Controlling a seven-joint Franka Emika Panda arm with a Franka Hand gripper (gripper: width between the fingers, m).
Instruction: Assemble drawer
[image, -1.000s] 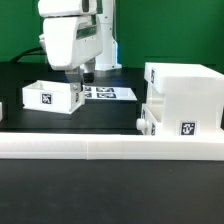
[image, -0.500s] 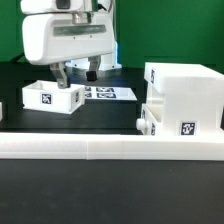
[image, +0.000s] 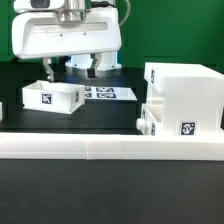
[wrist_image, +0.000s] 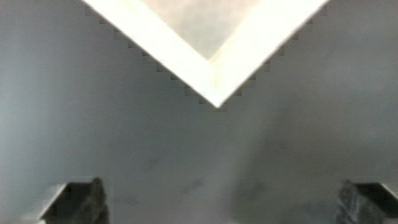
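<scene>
In the exterior view the gripper (image: 71, 68) hangs from its broad white body at the top of the picture, its 2 dark fingers (image: 50, 70) set wide apart with nothing between them, so it is open and carries nothing. Just below and in front of the fingers a loose tray (image: 52, 97) of the drawer sits on the black table (image: 110, 200), open side up, with 1 square tag (image: 45, 99) on its near wall; whether the finger toward the exterior view's left touches the tray's back wall I cannot tell. Beside the tray, toward the exterior view's right, the marker board (image: 108, 92) lies flat. Further to that side stands the housing (image: 185, 95), tall and boxy, with 1 tag (image: 187, 128) low on its front. A second tray (image: 152, 124) sits at the housing's lower near corner, its round knob (image: 140, 124) pointing to the exterior view's left. A long low white rail (image: 100, 148) runs across the front, between the camera and the parts. In the wrist view the gripper (wrist_image: 222, 205) shows only its 2 fingertips (wrist_image: 75, 205), far apart over grey table surface (wrist_image: 214, 150), with nothing held. A white corner (wrist_image: 214, 40) juts into the view beyond the fingertips; which part it belongs to is unclear.
</scene>
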